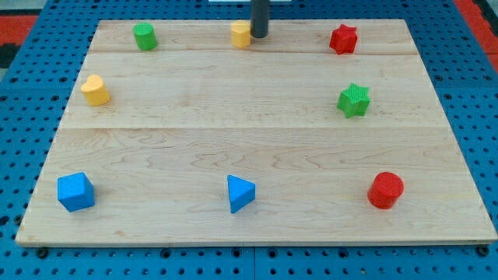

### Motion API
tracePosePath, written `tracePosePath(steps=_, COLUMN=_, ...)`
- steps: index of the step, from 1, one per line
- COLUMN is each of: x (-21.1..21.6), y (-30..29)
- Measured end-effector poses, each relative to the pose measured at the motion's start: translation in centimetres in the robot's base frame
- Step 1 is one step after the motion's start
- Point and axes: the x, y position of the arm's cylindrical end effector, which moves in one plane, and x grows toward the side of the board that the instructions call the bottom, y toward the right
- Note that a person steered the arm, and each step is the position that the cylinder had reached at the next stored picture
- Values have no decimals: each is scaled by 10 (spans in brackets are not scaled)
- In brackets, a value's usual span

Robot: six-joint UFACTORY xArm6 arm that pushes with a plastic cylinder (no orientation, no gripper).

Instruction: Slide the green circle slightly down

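The green circle (145, 36), a short cylinder, stands near the top left of the wooden board (249, 148). My tip (259, 36) is at the top middle, touching the right side of a small yellow block (240, 34). The tip is well to the right of the green circle, with the yellow block between them.
A red star block (343, 39) is at the top right. A green star (354, 100) is at the right. A yellow heart (95, 90) is at the left. A blue cube (75, 191), blue triangle (240, 193) and red cylinder (385, 190) line the bottom.
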Motion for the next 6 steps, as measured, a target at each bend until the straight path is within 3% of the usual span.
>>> tracePosePath(steps=2, x=-28, y=-122)
tracePosePath(steps=3, x=-28, y=-137)
tracePosePath(steps=4, x=-27, y=-192)
tracePosePath(steps=6, x=31, y=-161)
